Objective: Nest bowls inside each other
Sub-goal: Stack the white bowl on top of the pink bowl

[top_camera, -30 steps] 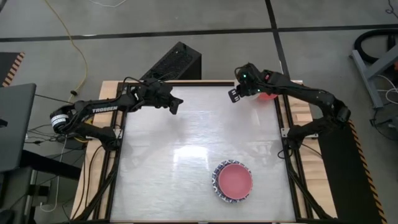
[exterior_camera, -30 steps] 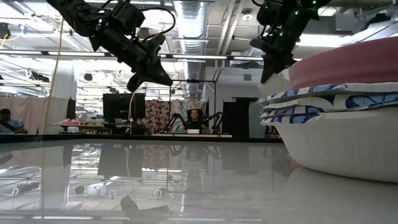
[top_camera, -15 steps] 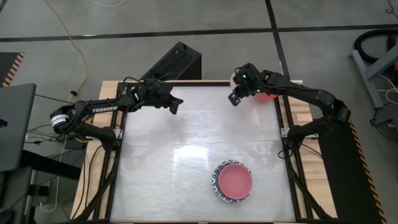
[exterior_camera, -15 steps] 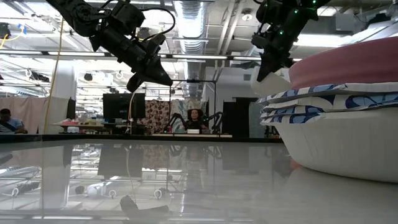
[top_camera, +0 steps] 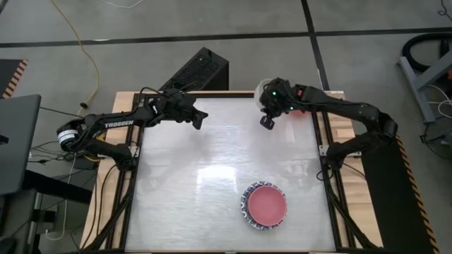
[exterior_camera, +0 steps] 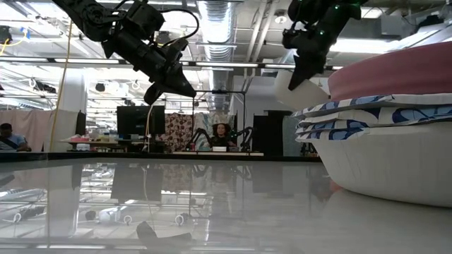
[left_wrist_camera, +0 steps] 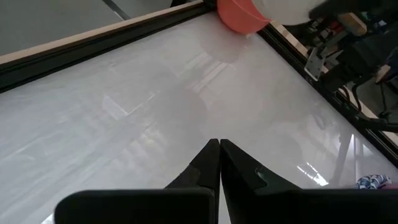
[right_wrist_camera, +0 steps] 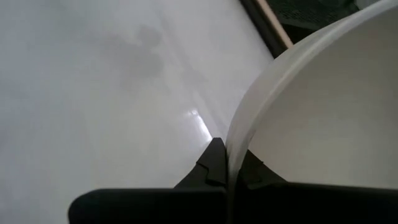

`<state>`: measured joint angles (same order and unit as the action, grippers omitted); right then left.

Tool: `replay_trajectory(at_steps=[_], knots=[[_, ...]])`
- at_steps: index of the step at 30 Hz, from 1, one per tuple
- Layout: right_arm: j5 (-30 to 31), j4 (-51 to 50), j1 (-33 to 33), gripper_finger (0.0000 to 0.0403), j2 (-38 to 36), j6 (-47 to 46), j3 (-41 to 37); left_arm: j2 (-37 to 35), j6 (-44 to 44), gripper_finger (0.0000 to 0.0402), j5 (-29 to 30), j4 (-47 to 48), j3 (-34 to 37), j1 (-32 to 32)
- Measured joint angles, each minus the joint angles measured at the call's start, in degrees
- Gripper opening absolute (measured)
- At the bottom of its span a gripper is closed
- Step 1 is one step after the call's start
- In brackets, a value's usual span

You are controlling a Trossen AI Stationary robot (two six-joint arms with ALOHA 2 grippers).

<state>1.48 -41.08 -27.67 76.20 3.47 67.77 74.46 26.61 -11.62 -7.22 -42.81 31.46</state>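
Only the right wrist view shows the grip: the right end effector (right_wrist_camera: 225, 167) is clamped on the rim of a plain white bowl (right_wrist_camera: 323, 112), held above the tabletop's (top_camera: 212, 162) far right corner, beside a red bowl (left_wrist_camera: 241, 14). The left end effector (left_wrist_camera: 219, 163) hangs near the far left edge, fingers pressed together, holding nothing. Bare tabletop lies between them — the pink-topped bowl stack (top_camera: 265, 205), blue-patterned rims showing, sits near the front edge.
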Motion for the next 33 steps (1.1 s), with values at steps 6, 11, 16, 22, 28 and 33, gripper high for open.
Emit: replay_trajectory(at_steps=[6,11,16,22,28,33], knots=[[-0.1,-1.6,2.9,0.0006,0.0,5.5,0.0,0.0,0.2,0.0,0.0,0.0,0.0,-0.3],[-0.1,-4.5,5.4,0.0006,0.0,9.8,0.0,0.0,0.2,0.0,0.0,0.0,0.0,-1.2],[-0.1,-5.4,8.2,0.0006,0.0,11.4,0.0,0.0,0.2,0.0,0.2,0.0,0.0,-1.9],[-0.1,-5.4,13.2,0.0007,0.0,13.7,0.0,0.0,0.2,0.0,0.2,0.0,0.0,-2.3],[0.1,-6.4,16.5,0.0009,0.0,13.7,0.0,0.0,0.2,0.0,0.3,0.0,0.0,-2.3],[1.2,-9.0,18.9,0.001,0.0,12.5,0.0,0.0,-0.1,0.0,0.3,0.0,0.0,-2.3]])
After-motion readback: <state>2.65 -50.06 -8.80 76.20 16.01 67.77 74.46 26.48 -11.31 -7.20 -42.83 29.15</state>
